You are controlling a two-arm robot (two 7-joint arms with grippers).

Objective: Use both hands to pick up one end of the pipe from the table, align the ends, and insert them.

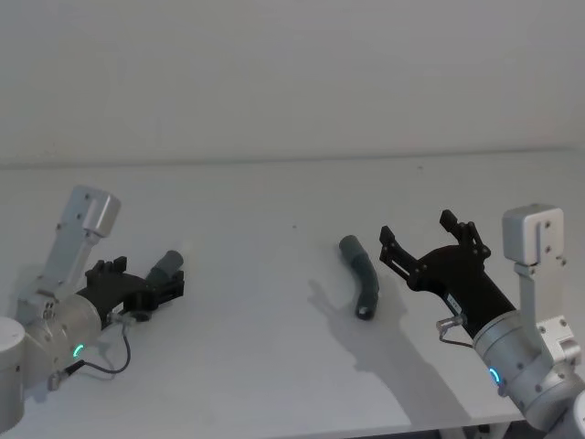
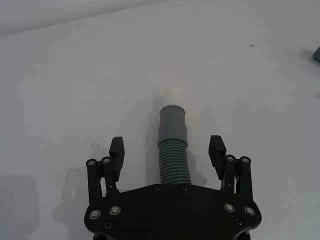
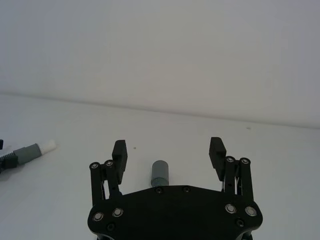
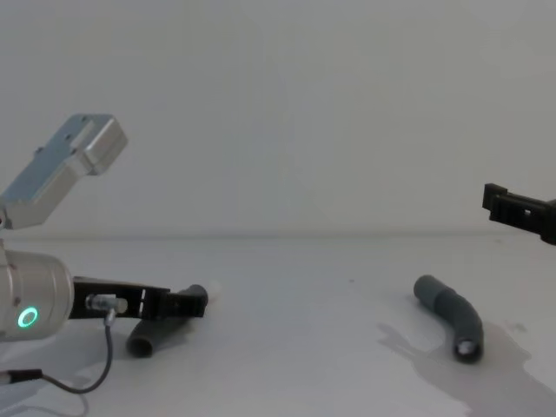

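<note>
Two dark grey pipe pieces lie on the white table (image 1: pixel 265 366). My left gripper (image 1: pixel 146 279) is open and low over the left piece (image 1: pixel 168 267). Its fingers (image 2: pixel 117 149) stand either side of the ribbed part (image 2: pixel 174 160) without touching. The smooth cuff (image 2: pixel 173 122) and white tip (image 2: pixel 175 93) point away from the palm. The right piece (image 1: pixel 362 276) lies curved at centre right. My right gripper (image 1: pixel 417 229) is open and raised just right of it, and its grey cuff (image 3: pixel 159 174) shows between the fingers (image 3: pixel 119 151). From the chest, the left gripper (image 4: pixel 178 304) and the right piece (image 4: pixel 452 317) show side on.
The pale wall (image 1: pixel 292 73) rises behind the table's far edge. A thin cable (image 1: pixel 114 361) loops off the left wrist near the front left. Bare table lies between the two pieces. The front edge runs close by the right arm.
</note>
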